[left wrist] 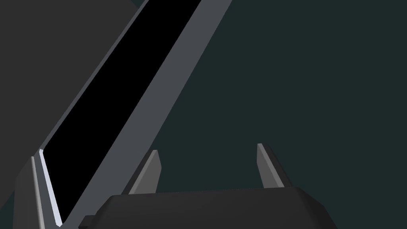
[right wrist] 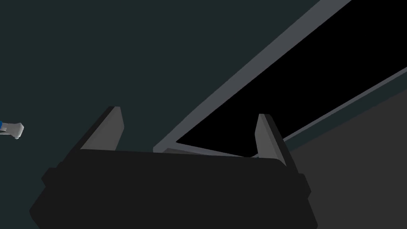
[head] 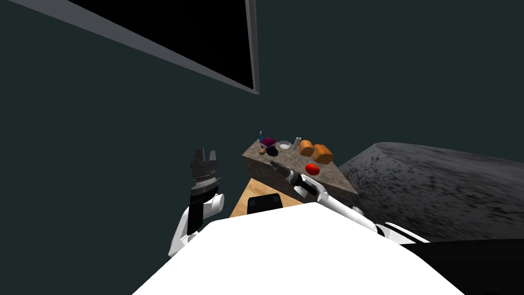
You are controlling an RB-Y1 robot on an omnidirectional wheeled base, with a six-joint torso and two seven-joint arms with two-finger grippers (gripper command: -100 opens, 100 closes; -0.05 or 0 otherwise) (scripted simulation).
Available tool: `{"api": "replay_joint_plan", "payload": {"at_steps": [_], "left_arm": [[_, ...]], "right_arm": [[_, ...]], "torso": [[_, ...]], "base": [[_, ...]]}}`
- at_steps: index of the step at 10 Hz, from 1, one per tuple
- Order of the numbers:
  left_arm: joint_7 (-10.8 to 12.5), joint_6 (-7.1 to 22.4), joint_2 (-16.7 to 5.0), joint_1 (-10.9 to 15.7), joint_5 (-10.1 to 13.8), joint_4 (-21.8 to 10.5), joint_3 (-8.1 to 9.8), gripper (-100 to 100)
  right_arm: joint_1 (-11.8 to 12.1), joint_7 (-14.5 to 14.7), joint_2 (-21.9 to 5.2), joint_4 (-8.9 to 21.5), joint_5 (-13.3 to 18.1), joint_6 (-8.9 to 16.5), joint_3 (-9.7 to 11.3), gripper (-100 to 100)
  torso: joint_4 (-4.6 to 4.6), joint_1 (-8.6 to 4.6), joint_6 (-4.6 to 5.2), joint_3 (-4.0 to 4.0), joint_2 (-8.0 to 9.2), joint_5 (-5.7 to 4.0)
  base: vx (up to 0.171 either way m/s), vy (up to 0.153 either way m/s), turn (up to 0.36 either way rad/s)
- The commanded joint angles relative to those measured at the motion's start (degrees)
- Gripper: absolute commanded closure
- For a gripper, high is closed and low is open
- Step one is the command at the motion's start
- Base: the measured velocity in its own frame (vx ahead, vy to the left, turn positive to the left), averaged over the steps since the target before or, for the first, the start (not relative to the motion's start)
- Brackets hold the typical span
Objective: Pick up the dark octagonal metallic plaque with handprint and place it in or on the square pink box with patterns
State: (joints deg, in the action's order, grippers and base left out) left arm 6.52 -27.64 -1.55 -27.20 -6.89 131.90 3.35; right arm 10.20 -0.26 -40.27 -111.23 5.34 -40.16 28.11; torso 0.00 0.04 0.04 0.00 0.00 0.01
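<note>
Both grippers stand wide open. The right gripper (head: 273,164) hangs over the near edge of the speckled table (head: 332,176), and the left gripper (head: 204,152) is raised well off to its side, clear of the table. Just ahead of the right gripper lies the plaque (head: 271,151), small, dark and faceted, its handprint too small to make out. The pink box (head: 267,142) sits just beyond it. A red thing (head: 312,169) lies beside the right forearm, with two orange loaves (head: 323,153) farther on.

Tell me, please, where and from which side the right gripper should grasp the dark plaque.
Probably across two opposite edges of the dark plaque, right gripper descending from above: it sits low on the table, with the pink box close behind it.
</note>
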Motion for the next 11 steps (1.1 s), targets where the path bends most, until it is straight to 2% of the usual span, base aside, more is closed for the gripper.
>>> {"api": "replay_joint_plan", "payload": {"at_steps": [1,2,3,4,5,7,8,9,10,11], "left_arm": [[0.00,0.00,0.00,0.00,0.00,0.00,0.00,0],[0.00,0.00,0.00,0.01,0.00,0.00,-0.01,0],[0.00,0.00,0.00,0.00,0.00,0.00,0.00,0],[0.00,0.00,0.00,0.01,0.00,0.00,-0.01,0],[0.00,0.00,0.00,0.00,0.00,0.00,0.00,0],[0.00,0.00,0.00,0.00,0.00,0.00,0.00,0],[0.00,0.00,0.00,0.00,0.00,0.00,0.00,0],[0.00,0.00,0.00,0.01,0.00,0.00,-0.01,0],[0.00,0.00,0.00,0.00,0.00,0.00,0.00,0],[0.00,0.00,0.00,0.01,0.00,0.00,-0.01,0]], "right_arm": [[-2.35,-0.65,-2.86,2.62,0.54,-0.63,2.69,-100],[-2.35,-0.65,-4.26,2.62,0.54,-0.63,2.69,-100],[-4.62,-1.20,-6.02,4.78,1.14,-1.53,5.34,-100],[-4.62,-1.20,-7.66,5.39,1.14,-1.53,5.40,-100],[-6.92,-1.78,-9.44,7.45,1.79,-2.48,7.88,-100],[-6.92,-1.78,-11.81,8.22,1.79,-2.48,8.19,-100],[-9.24,-2.38,-13.78,11.10,2.48,-3.47,11.03,-100],[-9.24,-2.38,-15.62,11.10,2.48,-3.47,11.06,-100],[-11.50,-3.00,-17.51,13.08,3.21,-4.50,13.44,-100],[-11.55,-3.00,-19.40,14.01,3.21,-4.50,14.00,-100]], "torso": [[0.00,0.00,0.00,0.00,0.00,0.00],[0.00,0.04,-0.05,-0.01,-0.01,0.00],[0.00,0.04,-0.01,0.00,0.00,0.01],[0.00,0.11,-0.06,0.00,0.00,0.02],[0.00,0.08,0.00,0.00,0.00,0.02],[0.00,0.07,0.00,-0.01,-0.02,0.02],[0.00,0.02,0.02,0.00,0.00,0.01],[0.00,0.06,-0.04,-0.01,-0.02,0.01],[0.00,0.05,0.00,0.00,0.00,0.01],[0.00,0.08,-0.04,0.01,0.01,0.02]], "base": [[0.000,0.021,0.147],[0.000,0.021,0.111],[-0.007,0.040,0.222],[-0.002,0.031,0.078],[-0.001,0.037,0.180],[0.004,0.020,0.042],[0.007,0.026,0.189],[0.000,0.022,0.123],[-0.009,0.032,0.221],[-0.003,0.025,0.130]]}}
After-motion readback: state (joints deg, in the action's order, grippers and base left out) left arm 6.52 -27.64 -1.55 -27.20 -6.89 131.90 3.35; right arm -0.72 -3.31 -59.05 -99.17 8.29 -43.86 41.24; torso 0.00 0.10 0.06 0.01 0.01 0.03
